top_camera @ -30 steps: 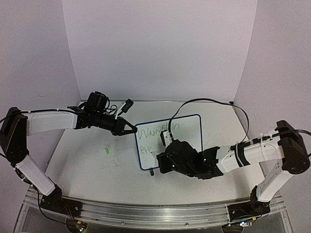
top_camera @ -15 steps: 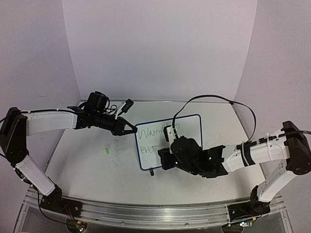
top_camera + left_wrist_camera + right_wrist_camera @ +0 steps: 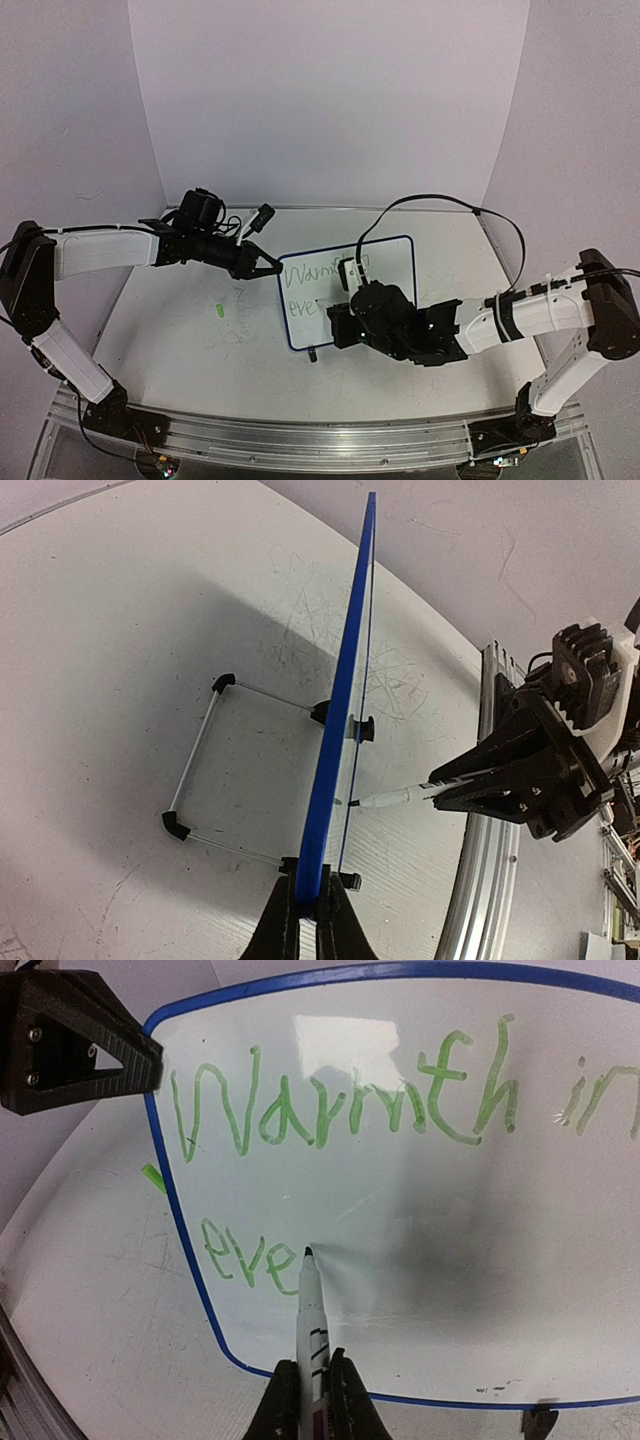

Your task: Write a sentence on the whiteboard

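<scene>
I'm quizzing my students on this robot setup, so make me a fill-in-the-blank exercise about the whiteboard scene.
The left gripper is clamped on the whiteboard's ___ rim.
The right gripper holds a ___ pointed at the board.
The sentence's top line reads "Warmth ___".
Its second line shows only the letters ___.
Missing words: blue; marker; in; eve.

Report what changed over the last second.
The right gripper, shut on the marker, rose slightly at the second line of the sentence, its tip now just past "eve". The left gripper stayed clamped on the whiteboard edge, and the board did not move.
</scene>
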